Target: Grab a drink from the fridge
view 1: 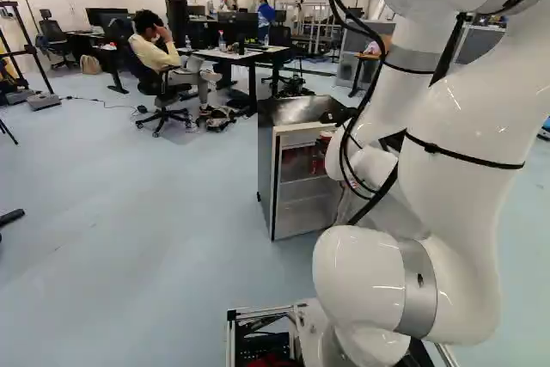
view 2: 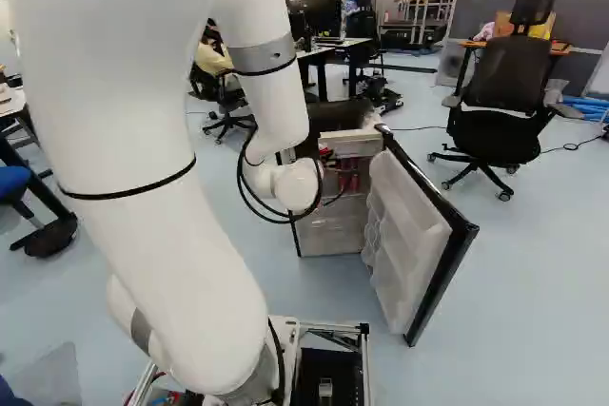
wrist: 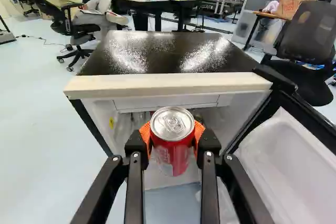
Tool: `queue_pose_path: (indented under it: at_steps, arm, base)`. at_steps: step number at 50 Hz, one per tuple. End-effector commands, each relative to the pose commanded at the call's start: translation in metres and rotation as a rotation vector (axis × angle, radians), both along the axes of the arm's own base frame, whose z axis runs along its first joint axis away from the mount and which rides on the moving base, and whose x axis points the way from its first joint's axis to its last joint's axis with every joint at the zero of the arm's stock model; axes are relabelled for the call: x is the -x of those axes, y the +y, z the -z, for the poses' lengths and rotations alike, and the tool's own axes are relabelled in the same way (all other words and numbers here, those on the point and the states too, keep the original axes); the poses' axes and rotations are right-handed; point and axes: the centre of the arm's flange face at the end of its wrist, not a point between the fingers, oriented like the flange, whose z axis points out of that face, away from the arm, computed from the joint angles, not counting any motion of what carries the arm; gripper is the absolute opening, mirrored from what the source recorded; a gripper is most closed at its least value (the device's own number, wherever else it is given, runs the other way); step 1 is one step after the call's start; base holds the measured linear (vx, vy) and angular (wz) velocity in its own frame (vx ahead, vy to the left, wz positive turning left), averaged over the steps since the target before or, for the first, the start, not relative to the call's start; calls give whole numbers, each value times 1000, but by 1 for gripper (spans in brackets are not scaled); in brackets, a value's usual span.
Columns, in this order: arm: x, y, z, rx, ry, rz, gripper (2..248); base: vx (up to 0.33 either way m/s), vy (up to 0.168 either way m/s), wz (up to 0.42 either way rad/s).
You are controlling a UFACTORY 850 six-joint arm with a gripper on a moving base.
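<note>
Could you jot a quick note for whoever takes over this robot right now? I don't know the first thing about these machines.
Claw: closed on a red drink can, orange pads on both sides, can upright.
Where: can at the mouth of the fridge; whether fully outside, I can't tell. Fridge door is open.
Done: door open, drink gripped.
Left: probably draw the can well clear of the fridge, then perhaps shut the door.

1 can at the mouth of the fridge, door beside, desks behind
</note>
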Motion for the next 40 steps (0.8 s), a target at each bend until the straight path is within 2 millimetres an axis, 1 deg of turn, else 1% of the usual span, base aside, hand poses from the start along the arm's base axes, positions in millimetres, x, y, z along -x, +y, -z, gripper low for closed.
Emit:
queue_pose_path:
  at_steps: [21,40]
  arm:
    - [-8,0,-19,21,-36,-6,99]
    - [-20,-1,-37,40,-68,-14,99]
  base:
    - [0,0,0]
    - [0,0,0]
